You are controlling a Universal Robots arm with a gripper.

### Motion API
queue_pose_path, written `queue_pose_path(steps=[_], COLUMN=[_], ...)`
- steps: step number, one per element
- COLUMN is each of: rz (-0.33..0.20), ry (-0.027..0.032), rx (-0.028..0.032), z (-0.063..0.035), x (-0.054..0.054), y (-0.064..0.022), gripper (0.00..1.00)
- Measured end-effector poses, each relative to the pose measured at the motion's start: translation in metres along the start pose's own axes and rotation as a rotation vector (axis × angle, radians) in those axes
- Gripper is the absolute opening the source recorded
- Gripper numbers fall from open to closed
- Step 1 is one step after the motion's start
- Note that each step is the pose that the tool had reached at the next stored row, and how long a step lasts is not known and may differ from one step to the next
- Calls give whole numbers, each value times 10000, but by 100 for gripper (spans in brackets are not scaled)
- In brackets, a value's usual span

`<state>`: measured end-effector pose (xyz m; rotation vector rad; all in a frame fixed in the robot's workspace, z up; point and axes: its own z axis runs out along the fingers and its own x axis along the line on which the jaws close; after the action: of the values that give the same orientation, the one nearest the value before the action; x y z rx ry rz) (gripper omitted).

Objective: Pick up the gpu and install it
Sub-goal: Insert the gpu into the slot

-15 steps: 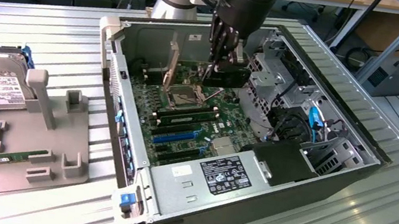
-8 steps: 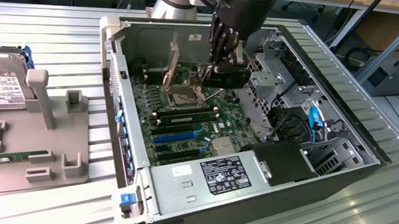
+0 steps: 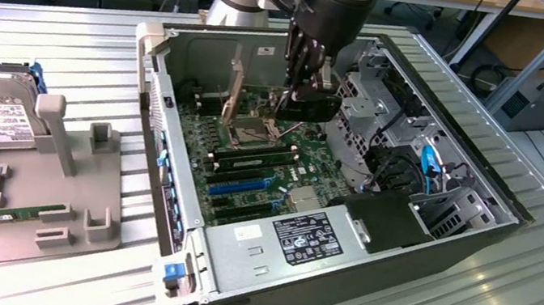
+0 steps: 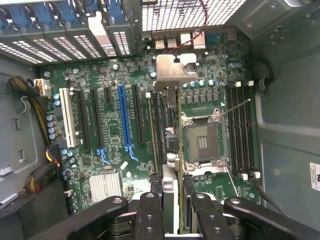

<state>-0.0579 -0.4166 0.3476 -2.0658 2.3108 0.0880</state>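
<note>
grey sheet metal forms the open computer case (image 3: 201, 47), lying on its side with the green motherboard (image 3: 248, 161) facing up, and the arm reaches down into it. the gripper (image 3: 305, 84) is partly closed, its fingers (image 4: 150, 207) clamped on the two faces of the gpu (image 4: 172, 77), which hangs edge-on above the board with its silver bracket toward the rear slot covers (image 4: 75, 45). in the wrist view the card's edge lies over the black slots just beside the open cpu socket (image 4: 202, 142), well apart from the blue slot (image 4: 124, 117). a descent out of line with a slot would likely drive the card's lower edge into the board or the socket's exposed contacts. the bracket could snag the case's rear wall. a thin card pinched near one edge may tilt or slip when pressed.
</note>
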Motion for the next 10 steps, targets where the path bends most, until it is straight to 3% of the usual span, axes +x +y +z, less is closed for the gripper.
queue_pose_path(steps=[10], rz=[0], ry=[0], rx=[0], z=[5], x=[26], y=[7], gripper=[27])
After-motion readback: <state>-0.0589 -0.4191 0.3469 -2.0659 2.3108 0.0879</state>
